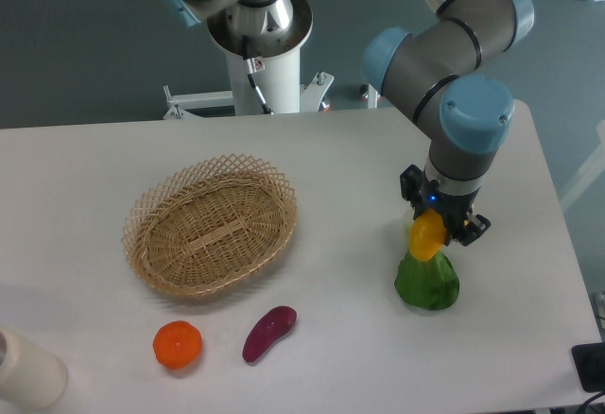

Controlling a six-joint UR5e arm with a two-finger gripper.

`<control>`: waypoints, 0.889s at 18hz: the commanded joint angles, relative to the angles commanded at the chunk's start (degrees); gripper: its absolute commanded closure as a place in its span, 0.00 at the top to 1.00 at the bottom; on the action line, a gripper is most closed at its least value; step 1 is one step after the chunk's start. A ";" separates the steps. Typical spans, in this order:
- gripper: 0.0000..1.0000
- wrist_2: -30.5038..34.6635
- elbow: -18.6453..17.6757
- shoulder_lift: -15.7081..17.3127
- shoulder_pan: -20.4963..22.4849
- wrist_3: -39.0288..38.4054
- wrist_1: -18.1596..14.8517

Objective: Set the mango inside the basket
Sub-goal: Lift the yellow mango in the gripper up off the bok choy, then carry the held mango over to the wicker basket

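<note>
The mango is yellow-orange and sits between the fingers of my gripper at the right of the table. The gripper is shut on the mango and holds it just above a green vegetable. The mango's upper part is hidden by the gripper. The basket, pale tan wicker and oval, lies empty at the left centre of the table, well to the left of the gripper.
A round orange fruit and a dark purple curved vegetable lie in front of the basket. A pale cylinder stands at the front left corner. The robot base is behind the table.
</note>
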 joint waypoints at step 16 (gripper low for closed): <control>0.50 0.18 -2.54 2.10 -10.45 -7.99 0.17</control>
